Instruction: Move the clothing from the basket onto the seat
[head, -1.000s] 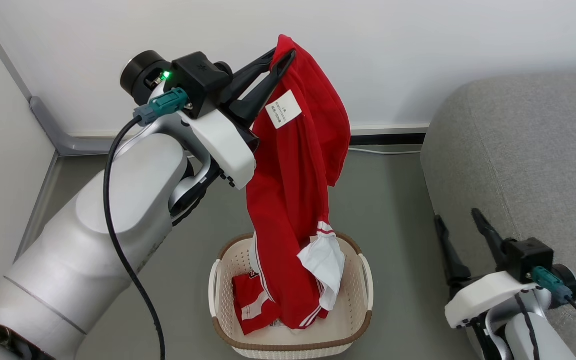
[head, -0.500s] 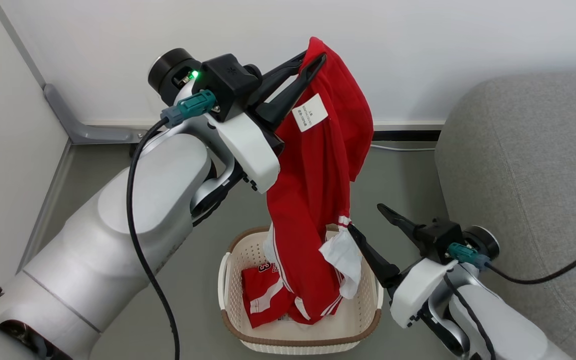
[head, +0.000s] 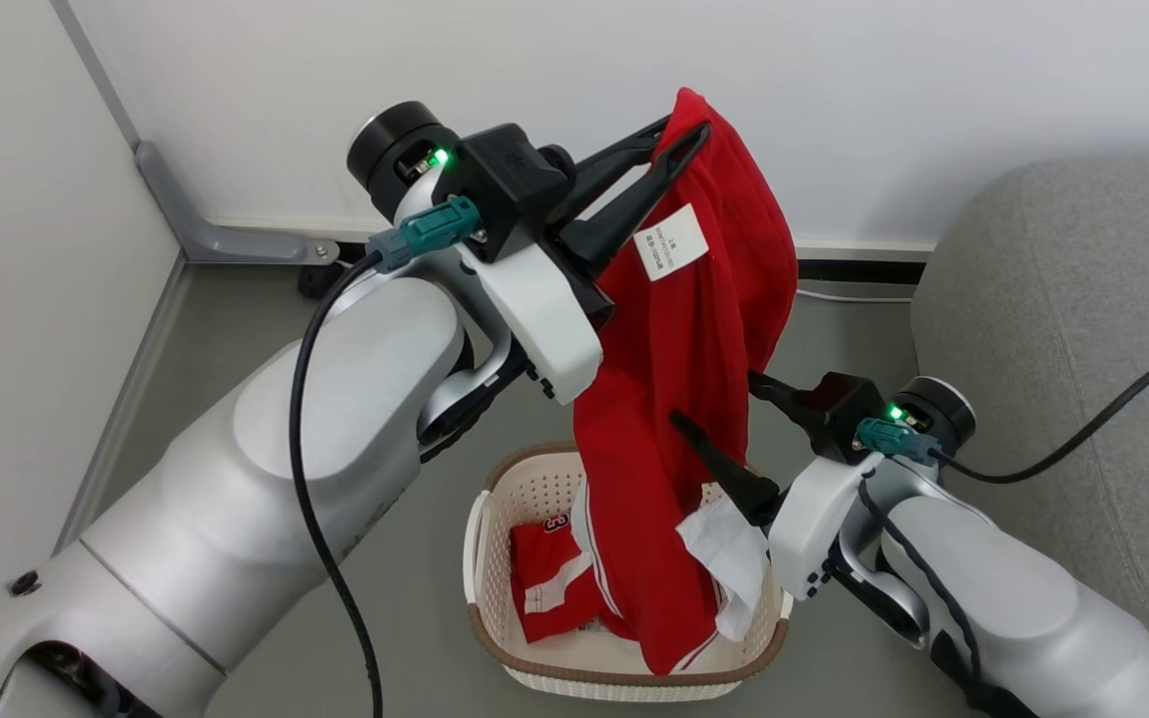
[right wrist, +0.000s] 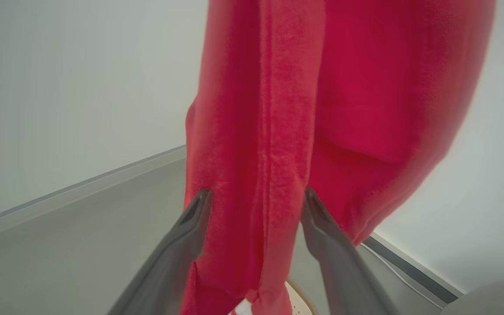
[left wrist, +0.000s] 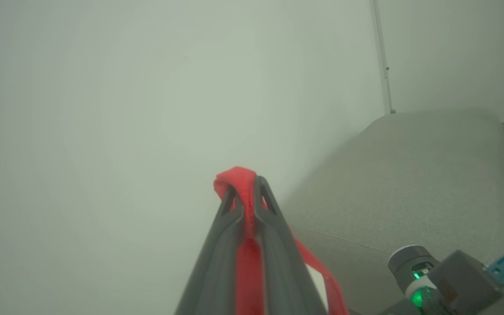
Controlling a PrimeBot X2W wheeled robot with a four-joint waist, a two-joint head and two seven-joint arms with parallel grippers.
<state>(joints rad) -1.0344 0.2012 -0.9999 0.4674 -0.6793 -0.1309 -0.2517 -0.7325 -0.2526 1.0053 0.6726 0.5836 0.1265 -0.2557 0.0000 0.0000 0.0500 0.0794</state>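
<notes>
Left fingers pressed together, pinching top fold of red clothing. It hangs, lower end in basket. Right fingers spread wide, hanging cloth between tips. Second red piece on basket floor. Seat right of basket, apart.

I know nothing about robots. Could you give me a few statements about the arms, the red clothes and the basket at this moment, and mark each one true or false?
1. The left gripper pinches the top of a hanging red garment. True.
2. The right gripper is clamped shut on that garment. False: its fingers are open, one on each side of the hanging cloth.
3. The basket has nothing in it. False: another red piece with white stripes lies inside, and the hanging garment's lower end dips into it.
4. The grey sofa is on the robot's right of the basket. True.
</notes>
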